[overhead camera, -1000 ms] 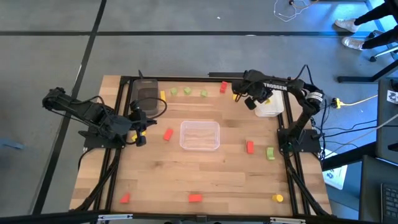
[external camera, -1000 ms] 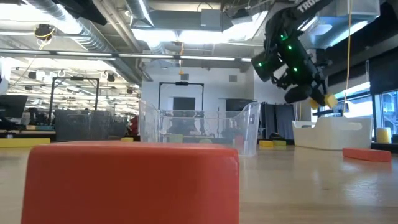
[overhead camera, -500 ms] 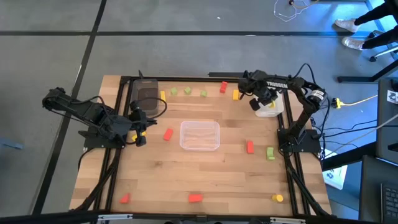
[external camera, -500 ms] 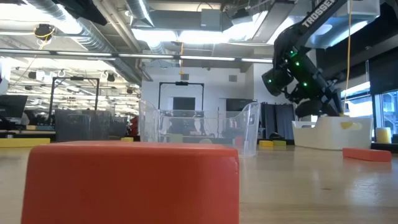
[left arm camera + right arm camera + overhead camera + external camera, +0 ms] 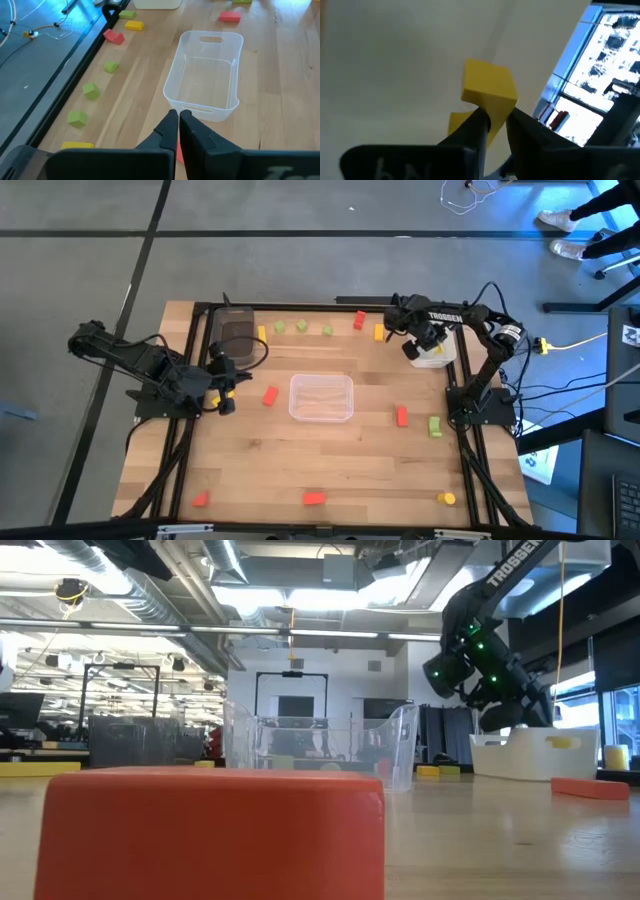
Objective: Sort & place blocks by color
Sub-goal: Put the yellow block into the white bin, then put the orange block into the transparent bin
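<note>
**Right pincer over the white tray, yellow block just beyond its tips**

The right pincer (image 5: 423, 350) hangs over the white tray (image 5: 437, 356) at the far right of the worktop (image 5: 330, 465), its fingers a little apart. In its wrist view a yellow block (image 5: 487, 88) sits just past the fingertips against the tray's pale inside; I cannot tell whether the fingers touch it. White letters reading "TROSSEN" run along that arm (image 5: 447, 318); from the low view the whole word shows.

The left pincer (image 5: 178, 131) waits at the worktop's left side, fingers pressed together on nothing, aimed toward the clear tray (image 5: 321, 397) in the middle, which holds no blocks.

The blocks are small, plain-coloured, of mixed shapes. Three light green blocks (image 5: 302, 328) line the far edge beside a dark grey tray (image 5: 235, 335), with a red block (image 5: 359, 320) and a yellow one (image 5: 379, 332) further along. A red piece (image 5: 269, 395) lies left of the clear tray; a red (image 5: 402, 416) and a green (image 5: 435, 425) lie to its right. Along the near edge sit two reds (image 5: 314, 498) and a yellow (image 5: 446, 499).
</note>
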